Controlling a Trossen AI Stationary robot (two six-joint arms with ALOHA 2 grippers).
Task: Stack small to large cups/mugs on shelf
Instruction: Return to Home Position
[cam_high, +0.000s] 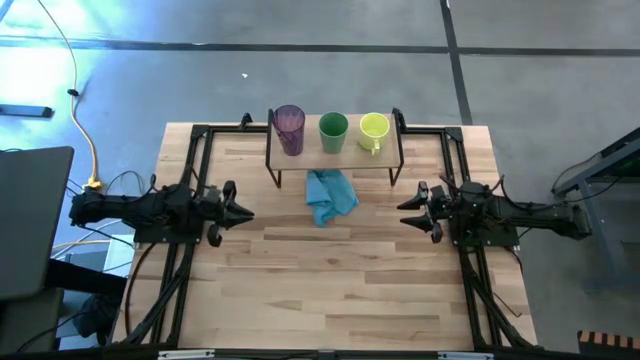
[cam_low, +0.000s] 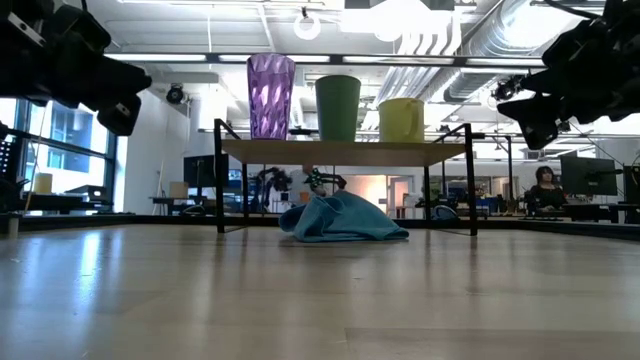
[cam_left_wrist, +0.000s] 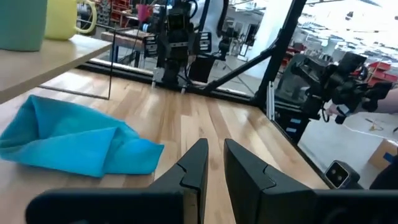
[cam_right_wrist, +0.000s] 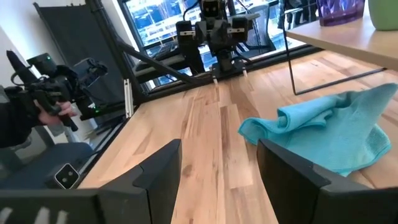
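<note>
Three cups stand side by side, each on its base, on the shelf (cam_high: 335, 152), a low wood board on thin black legs at the table's far side. They are the purple tumbler (cam_high: 289, 128), the green cup (cam_high: 333, 131) and the yellow-green mug (cam_high: 374, 130), handle toward the near side. The low view shows the tumbler (cam_low: 271, 95), cup (cam_low: 338, 107) and mug (cam_low: 402, 119) in the same row. My left gripper (cam_high: 247, 212) hovers shut at the table's left. My right gripper (cam_high: 403, 213) hovers open at the right. Neither touches anything.
A light blue cloth (cam_high: 330, 195) lies crumpled on the table just in front of the shelf, between the two grippers; it shows in the wrist views as the cloth (cam_left_wrist: 74, 146) and the cloth (cam_right_wrist: 329, 137). Black frame rails run along the table's left and right sides. Bare wood fills the near half.
</note>
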